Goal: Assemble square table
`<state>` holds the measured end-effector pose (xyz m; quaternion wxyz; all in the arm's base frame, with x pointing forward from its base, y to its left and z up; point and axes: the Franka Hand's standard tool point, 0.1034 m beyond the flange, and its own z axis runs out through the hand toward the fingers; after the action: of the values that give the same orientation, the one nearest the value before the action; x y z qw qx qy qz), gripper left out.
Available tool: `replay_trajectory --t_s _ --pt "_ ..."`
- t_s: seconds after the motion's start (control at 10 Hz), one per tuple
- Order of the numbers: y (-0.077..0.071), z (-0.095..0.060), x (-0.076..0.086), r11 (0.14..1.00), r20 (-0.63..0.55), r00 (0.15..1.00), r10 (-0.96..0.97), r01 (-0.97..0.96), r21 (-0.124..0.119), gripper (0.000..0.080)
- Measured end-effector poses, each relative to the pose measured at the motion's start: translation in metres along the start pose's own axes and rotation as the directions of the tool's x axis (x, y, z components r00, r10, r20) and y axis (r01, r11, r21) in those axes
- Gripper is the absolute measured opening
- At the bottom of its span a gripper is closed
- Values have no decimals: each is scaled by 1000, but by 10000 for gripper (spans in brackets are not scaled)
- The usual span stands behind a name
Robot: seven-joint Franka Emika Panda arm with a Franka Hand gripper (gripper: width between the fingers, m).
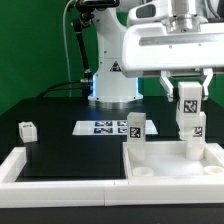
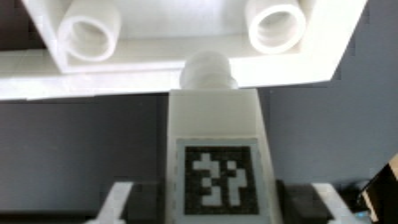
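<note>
Pincer (image 1: 189, 95) is clamped on a leg (image 2: 217, 130), held upright over the square top (image 1: 170, 168) toward the exterior view's right; I judge it not yet seated. A second leg (image 1: 135, 128) stands at the far left corner; a third leg (image 1: 27, 130) waits loose on the tabletop (image 1: 70, 155), well left.

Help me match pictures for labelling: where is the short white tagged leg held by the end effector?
Exterior view: short white tagged leg at the exterior view's right, in the end effector.
Wrist view: the leg mid-picture, between the fingers.
Shared landmark: large white plastic square top.
</note>
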<state>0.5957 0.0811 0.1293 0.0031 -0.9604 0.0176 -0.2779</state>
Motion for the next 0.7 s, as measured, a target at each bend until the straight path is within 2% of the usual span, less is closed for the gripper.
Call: replay_trajectory --t_s 0.2,0.7 --pt "-8 8 -6 1000 12 1000 -4 4 3 291" --pt "-35 29 8 1000 -3 1000 -4 4 21 291"
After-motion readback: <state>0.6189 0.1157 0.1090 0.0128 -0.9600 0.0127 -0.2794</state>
